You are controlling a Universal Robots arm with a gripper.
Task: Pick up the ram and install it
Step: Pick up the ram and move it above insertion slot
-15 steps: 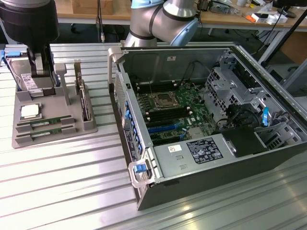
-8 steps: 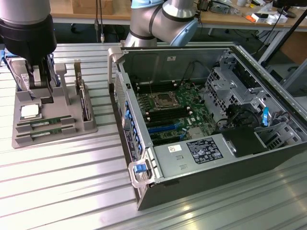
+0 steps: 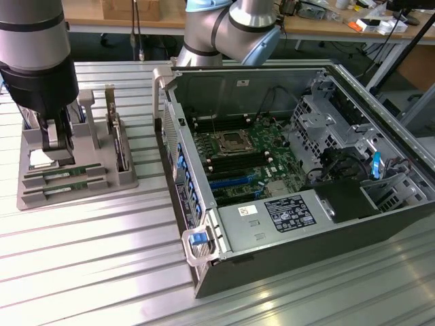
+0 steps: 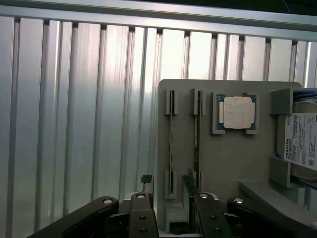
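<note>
- Ribbed metal table (image 3: 88, 251) carries a grey holder (image 3: 27, 199) and an open computer case (image 3: 380, 224), both plain in the exterior view.
- That view has the gripper (image 3: 60, 144) hanging over the holder, well apart from the case.
- In the wrist view the jaws stand wide, with the ram (image 4: 171, 144) on edge in its slot between them, untouched.
- Just outside one finger (image 4: 190, 182) sits a second stick (image 4: 197, 144), with a silver chip (image 4: 237, 113) and a hard drive (image 4: 302, 144) beyond.

One grey holder (image 4: 223, 163) carries two ram sticks (image 3: 68, 172) (image 3: 64, 187), each in its own slot, one square CPU chip (image 4: 237, 112) and one hard drive (image 4: 303, 141) — and on the counter (image 3: 88, 265) beside it lies one open computer case (image 3: 306, 261).
</note>
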